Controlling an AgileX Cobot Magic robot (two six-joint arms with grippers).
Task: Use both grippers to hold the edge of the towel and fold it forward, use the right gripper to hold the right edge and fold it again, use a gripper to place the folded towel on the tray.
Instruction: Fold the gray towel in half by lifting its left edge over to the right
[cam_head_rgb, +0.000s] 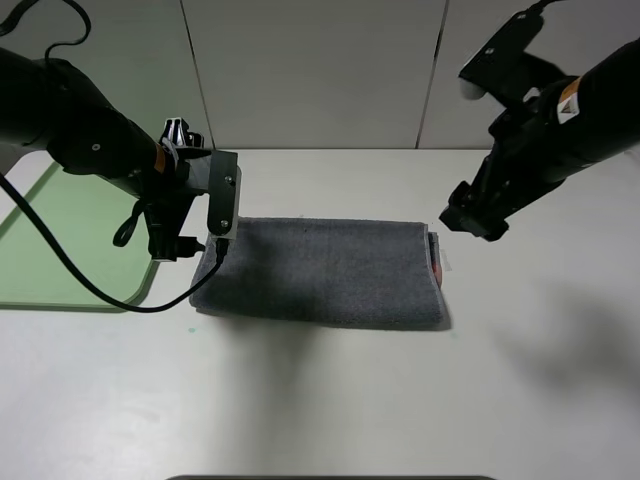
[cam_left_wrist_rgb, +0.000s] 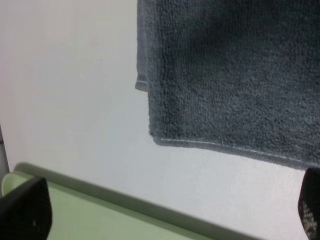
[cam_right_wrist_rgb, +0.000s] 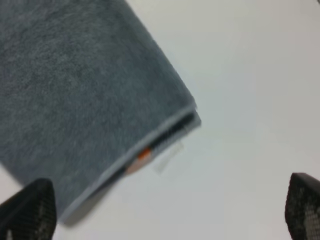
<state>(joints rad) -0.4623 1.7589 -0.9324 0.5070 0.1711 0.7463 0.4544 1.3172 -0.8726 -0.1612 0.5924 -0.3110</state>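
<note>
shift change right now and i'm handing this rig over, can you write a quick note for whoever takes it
Left hand: open, empty, low at the towel's left end, next to the tray.
Right hand: open, empty, raised off the towel's right end.
Towel: lies doubled on the table, right of the tray. An orange stripe shows between the layers at its right edge.
Tray: pale green, at the left; the towel is not on it.
Done: the first fold forward, judging by the doubled layers.
Left: right hand takes the right edge and folds again, then the folded towel goes on the tray.
</note>
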